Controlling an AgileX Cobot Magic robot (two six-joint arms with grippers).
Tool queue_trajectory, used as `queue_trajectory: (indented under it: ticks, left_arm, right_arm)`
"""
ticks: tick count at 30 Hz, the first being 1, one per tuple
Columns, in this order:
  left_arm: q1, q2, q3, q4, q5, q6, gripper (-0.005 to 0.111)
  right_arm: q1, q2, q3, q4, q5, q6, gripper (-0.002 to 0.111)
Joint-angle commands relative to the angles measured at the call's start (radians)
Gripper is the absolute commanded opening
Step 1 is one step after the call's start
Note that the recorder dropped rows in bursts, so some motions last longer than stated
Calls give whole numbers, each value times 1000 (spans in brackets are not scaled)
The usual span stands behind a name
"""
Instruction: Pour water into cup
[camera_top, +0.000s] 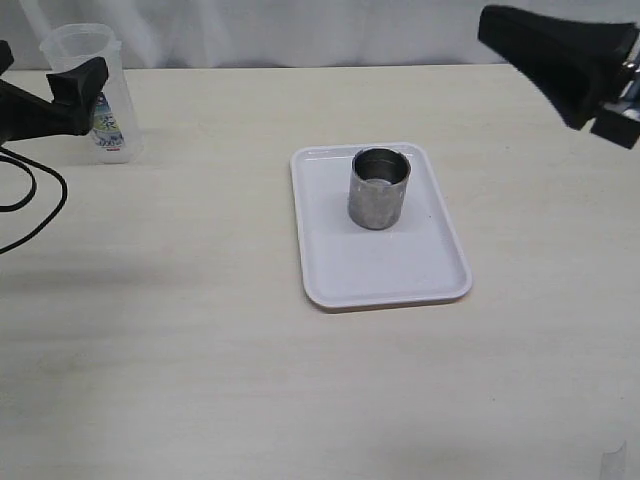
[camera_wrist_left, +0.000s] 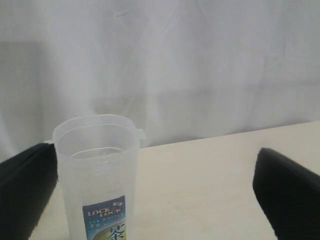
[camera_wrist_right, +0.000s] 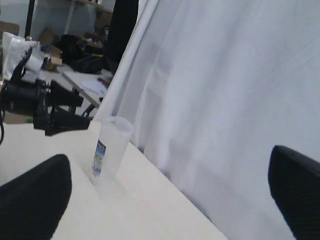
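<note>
The steel cup (camera_top: 379, 187) stands upright on a white tray (camera_top: 420, 270) in the middle of the table. At the far left stands a tall clear container (camera_top: 95, 95) with a blue-and-white label; water (camera_wrist_left: 95, 175) shows faintly inside it. My left gripper (camera_top: 55, 72) is open at that container, which stands beyond the tips of its black fingers (camera_wrist_left: 25, 190). My right gripper (camera_top: 545, 60) hangs open and empty above the table's far right, well away from the cup; its view shows the container (camera_wrist_right: 111, 150) in the distance.
A black cable (camera_top: 30, 195) loops from the left arm at the left edge. A white curtain (camera_top: 300, 30) runs along the table's far edge. The left arm (camera_wrist_right: 45, 107) shows in the right wrist view beside the container.
</note>
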Motion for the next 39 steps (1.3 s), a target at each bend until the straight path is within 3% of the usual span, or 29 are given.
queue_trajectory:
  ticks: [1,7,17,25,39]
  left_arm:
    - [2,-7,4,40,-44,-53,105]
    - [2,-64,4,98,-15,-112,105]
    - [2,-344,13,99,347,-138,105]
    - [0,-624,76,99,468,-163,105]
    - [0,-1076,86,92,912,-245,105]
  right_arm:
    - [-5,-127,6,3,12,132,110]
    - [-5,-247,6,-20,10,134,110]
    - [-5,-316,6,-20,7,162,110]
    - [-5,-316,6,-20,7,167,110]
    - [-5,-316,6,-20,7,167,110]
